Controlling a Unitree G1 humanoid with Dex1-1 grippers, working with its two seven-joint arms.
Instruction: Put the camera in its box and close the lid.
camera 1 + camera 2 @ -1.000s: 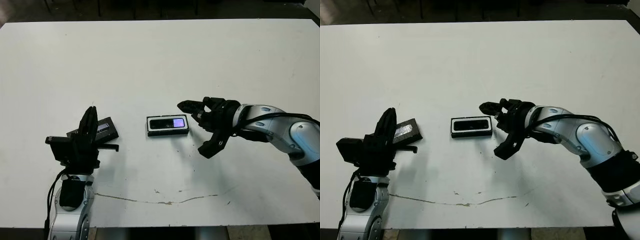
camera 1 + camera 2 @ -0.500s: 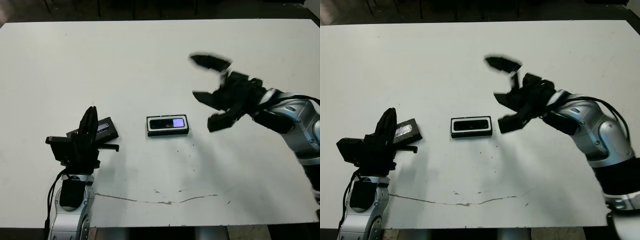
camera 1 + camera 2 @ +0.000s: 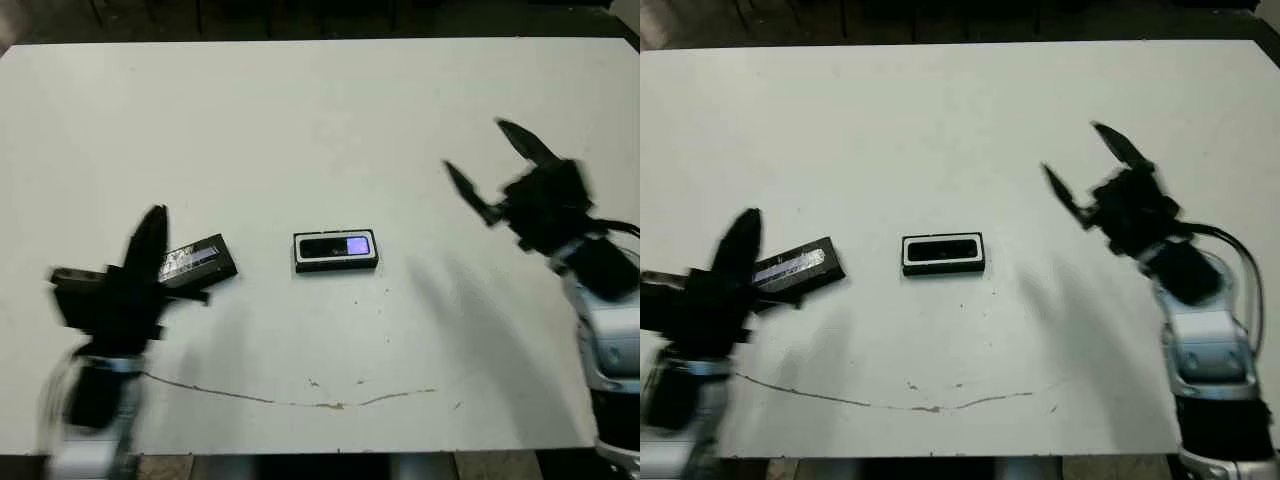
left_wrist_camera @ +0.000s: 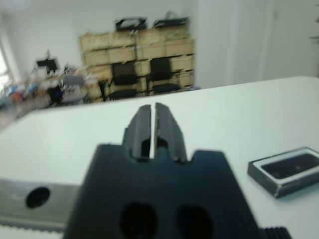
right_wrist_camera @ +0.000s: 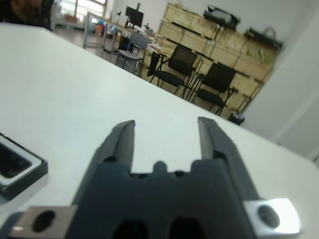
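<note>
Since a second ago the right gripper [image 3: 492, 165] has lifted away from the box [image 3: 336, 252] and swung up and out toward the robot's right, well clear of it. The left arm has shifted too and now shows as a blur. The box, the camera and the lid have stayed where they were.

Head views: the box lies near the middle of the white table [image 3: 320, 100], its black rim framing the camera [image 3: 338, 247], which lies flat inside with its small bluish-purple screen facing up. No writing on the camera can be read. The lid [image 3: 196, 262] lies on the table to the robot's left of the box, apart from it, slightly askew. It carries a shiny grey-white label whose print is too small to read. The left gripper [image 3: 150, 240] stands just beside the lid's near end, blurred. The right gripper hangs over bare table with its two fingers spread wide and nothing between them.

Left wrist view: the left gripper's fingers [image 4: 142, 124] stand pressed nearly together, clenched on nothing. The box [image 4: 286, 171] with the dark camera in it shows off to one side.

Right wrist view: the right gripper's fingers [image 5: 121, 142] are parted and empty. A corner of the box [image 5: 20, 172] shows at the picture's edge.
</note>
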